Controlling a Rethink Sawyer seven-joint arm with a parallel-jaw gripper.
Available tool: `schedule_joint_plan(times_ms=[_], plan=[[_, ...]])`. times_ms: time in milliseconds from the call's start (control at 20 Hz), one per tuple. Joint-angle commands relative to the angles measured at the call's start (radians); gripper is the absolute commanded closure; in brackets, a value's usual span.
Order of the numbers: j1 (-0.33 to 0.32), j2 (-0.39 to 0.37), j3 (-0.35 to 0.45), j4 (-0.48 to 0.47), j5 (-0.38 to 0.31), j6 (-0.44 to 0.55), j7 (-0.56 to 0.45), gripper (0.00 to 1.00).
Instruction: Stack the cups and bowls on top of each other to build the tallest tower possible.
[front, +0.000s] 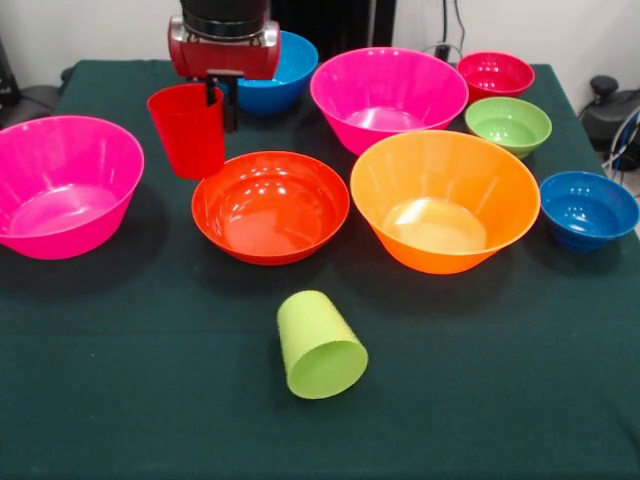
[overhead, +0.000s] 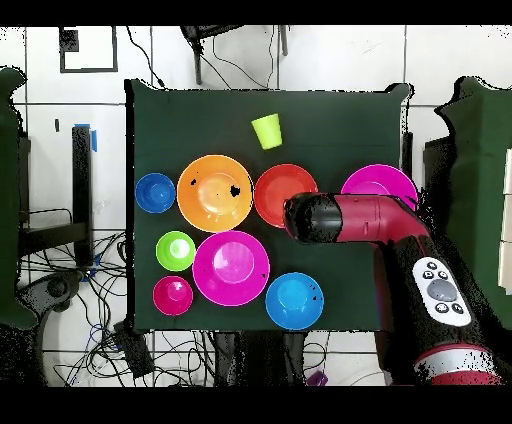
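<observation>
My gripper (front: 222, 100) is shut on the rim of the red cup (front: 188, 130), which hangs upright just left of the medium red-orange bowl (front: 270, 205). In the overhead view the arm's head (overhead: 315, 218) hides that cup. The lime green cup (front: 320, 345) lies on its side near the front, open end toward the camera. The big orange bowl (front: 443, 210), two big pink bowls (front: 65, 185) (front: 388, 95), light blue bowl (front: 285, 70), magenta-red bowl (front: 495, 75), green bowl (front: 508, 125) and dark blue bowl (front: 588, 208) each stand alone. No tower shows.
A dark green cloth (front: 120, 400) covers the table. Beyond the table's edges the overhead view shows cables (overhead: 90, 290) on the floor and dark furniture (overhead: 455, 150) close to one side.
</observation>
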Motion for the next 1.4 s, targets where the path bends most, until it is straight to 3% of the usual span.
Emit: schedule_joint_plan(times_ms=[50, 450, 750, 1400], plan=[[0.048, 0.096, 0.068, -0.081, -0.02, -0.075, 0.024, 1.0], [0.096, 0.159, 0.038, -0.151, -0.033, -0.145, 0.066, 1.0], [0.136, 0.15, 0.015, -0.163, -0.016, -0.146, 0.091, 1.0], [0.209, 0.233, -0.026, -0.207, 0.013, -0.219, 0.148, 1.0]])
